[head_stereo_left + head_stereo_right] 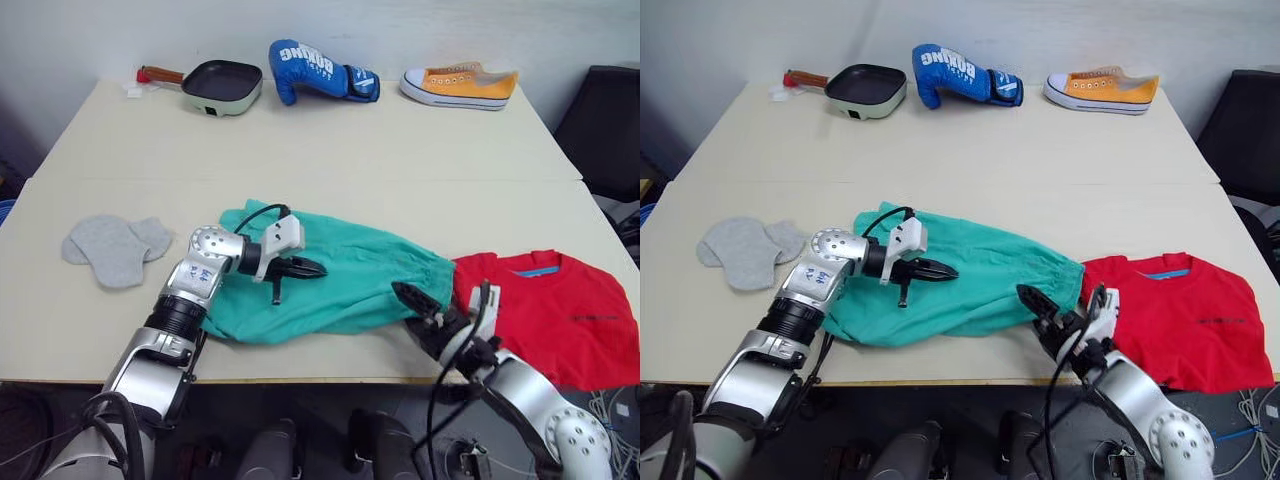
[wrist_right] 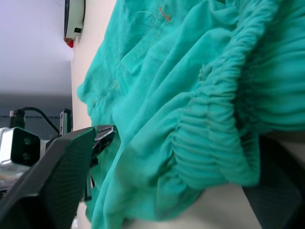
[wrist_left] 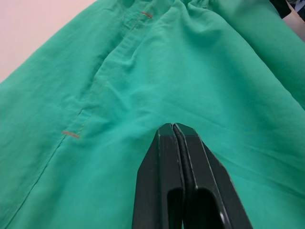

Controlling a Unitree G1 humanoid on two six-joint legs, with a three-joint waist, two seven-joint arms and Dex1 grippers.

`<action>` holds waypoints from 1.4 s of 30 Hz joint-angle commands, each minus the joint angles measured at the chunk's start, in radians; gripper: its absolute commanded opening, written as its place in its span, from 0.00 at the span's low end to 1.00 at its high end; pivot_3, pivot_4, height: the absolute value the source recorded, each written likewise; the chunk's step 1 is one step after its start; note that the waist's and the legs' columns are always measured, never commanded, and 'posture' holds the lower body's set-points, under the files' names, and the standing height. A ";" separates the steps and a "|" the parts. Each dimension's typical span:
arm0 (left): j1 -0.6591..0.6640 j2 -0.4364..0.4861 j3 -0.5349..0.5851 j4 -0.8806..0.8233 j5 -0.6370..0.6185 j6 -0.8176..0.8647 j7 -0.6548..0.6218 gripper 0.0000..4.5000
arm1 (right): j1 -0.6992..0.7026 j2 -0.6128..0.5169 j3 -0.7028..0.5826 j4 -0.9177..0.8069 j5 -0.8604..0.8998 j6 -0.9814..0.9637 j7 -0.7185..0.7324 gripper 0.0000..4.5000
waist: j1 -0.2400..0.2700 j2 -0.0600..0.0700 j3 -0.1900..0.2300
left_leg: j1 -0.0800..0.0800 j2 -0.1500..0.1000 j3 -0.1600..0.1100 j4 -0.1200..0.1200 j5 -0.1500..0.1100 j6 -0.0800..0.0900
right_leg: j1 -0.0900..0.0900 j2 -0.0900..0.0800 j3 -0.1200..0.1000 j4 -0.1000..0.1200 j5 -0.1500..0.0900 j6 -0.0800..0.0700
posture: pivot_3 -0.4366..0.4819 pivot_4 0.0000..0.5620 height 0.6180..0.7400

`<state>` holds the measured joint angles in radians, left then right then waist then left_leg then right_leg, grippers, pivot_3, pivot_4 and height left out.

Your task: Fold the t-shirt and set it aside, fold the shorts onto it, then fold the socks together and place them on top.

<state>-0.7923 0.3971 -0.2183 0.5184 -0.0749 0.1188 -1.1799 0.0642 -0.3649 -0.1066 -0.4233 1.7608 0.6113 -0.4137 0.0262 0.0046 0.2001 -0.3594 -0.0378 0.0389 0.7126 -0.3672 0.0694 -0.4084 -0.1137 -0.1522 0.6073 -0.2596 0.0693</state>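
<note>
While the shorts [image 1: 335,275] lie spread and rumpled across the middle of the near table [image 1: 300,150], their gathered elastic waistband points toward the t-shirt [image 1: 555,310], touching or slightly overlapping its edge. Teal-green fabric, orange bar-tack stitches at a seam, seen in the left wrist view. T-shirt: bright red, lying flat at the table's right front corner, blue label inside the collar; a small dark chest print, unreadable. Socks [image 1: 115,247]: light grey, overlapping, well left of the shorts.

Left gripper [image 1: 305,269] hovers over the shorts' middle, fingers pressed together, nothing held. Right gripper [image 1: 415,305] sits at the waistband, fingers spread wide, one on either side of the gathered edge, not clamped.

Far edge: pan [image 1: 220,85], blue boxing glove [image 1: 320,72] with white "BOXING" lettering, orange sneaker [image 1: 460,85].
</note>
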 commanded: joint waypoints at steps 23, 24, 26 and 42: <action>-0.040 -0.068 0.029 0.149 0.059 0.000 0.224 0.00 | -0.668 -0.220 0.390 0.000 -0.842 0.171 0.697 0.00 | -0.001 0.000 0.000 | -0.007 0.000 -0.002 0.001 0.000 0.002 | -0.004 0.000 -0.003 0.001 0.000 0.000 | 0.48 0.27 1.00; -0.044 -0.070 0.039 0.151 0.054 0.009 0.238 0.00 | -0.710 -0.190 0.421 0.039 -0.883 0.166 0.722 0.00 | -0.001 0.000 0.000 | -0.008 0.000 -0.002 0.001 0.000 0.002 | -0.004 0.000 -0.003 0.002 0.000 0.000 | 0.48 0.27 1.00; -0.044 -0.059 0.066 0.137 0.035 0.037 0.249 0.00 | -0.777 -0.133 0.471 0.113 -0.960 0.152 0.773 0.00 | -0.001 0.000 0.000 | -0.009 -0.001 -0.002 0.001 0.000 0.002 | -0.005 0.000 -0.004 0.002 0.000 0.000 | 0.48 0.27 1.00; 0.139 0.317 0.408 -0.192 -0.176 0.332 0.256 0.70 | -0.832 0.024 0.529 0.282 -1.209 0.022 1.206 0.82 | -0.026 0.001 0.000 | -0.010 -0.001 -0.003 0.001 0.000 0.000 | -0.006 0.001 -0.004 0.002 0.000 0.000 | 0.48 0.27 1.00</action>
<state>-0.6514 0.6946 0.1516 0.3632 -0.2227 0.4380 -0.9308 -0.7471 -0.3555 0.4369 -0.1425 0.5601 0.6692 0.7562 0.0001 0.0052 0.2005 -0.3691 -0.0393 0.0358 0.7138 -0.3669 0.0694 -0.4145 -0.1126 -0.1566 0.6088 -0.2593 0.0696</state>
